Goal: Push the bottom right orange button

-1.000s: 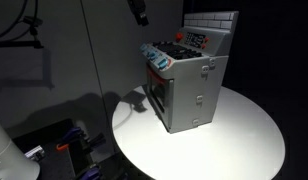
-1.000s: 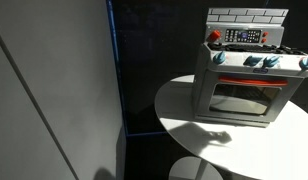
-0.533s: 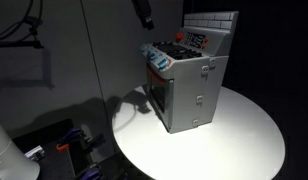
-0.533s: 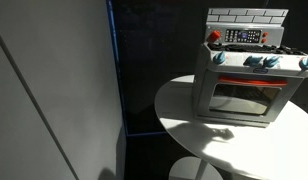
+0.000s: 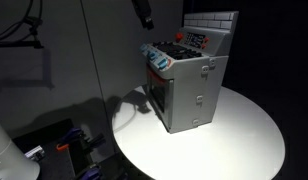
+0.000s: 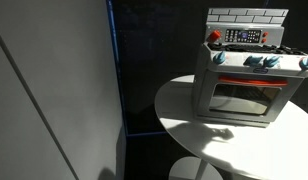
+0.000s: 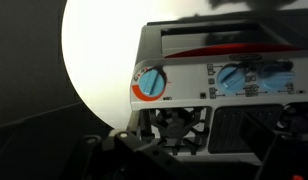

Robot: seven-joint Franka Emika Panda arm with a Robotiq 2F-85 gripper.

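Observation:
A grey toy stove stands on a round white table and shows in both exterior views (image 5: 190, 85) (image 6: 249, 78). Its back panel (image 5: 197, 40) (image 6: 244, 36) carries small red and orange buttons that are too small to tell apart. My gripper (image 5: 145, 14) hangs in the air above and beside the stove's front and touches nothing. In the wrist view its dark fingers (image 7: 199, 150) stand apart over the stove top, above a black burner (image 7: 179, 125) and a blue knob with an orange ring (image 7: 149, 83). The button panel is out of the wrist view.
The round table (image 5: 234, 140) (image 6: 194, 125) has bare white surface in front of and beside the stove. A grey wall panel (image 6: 54, 90) stands near the table. Cables and equipment are near the table.
My gripper shifted slightly toward the stove between one second and half a second ago. Nothing has visibly moved since.

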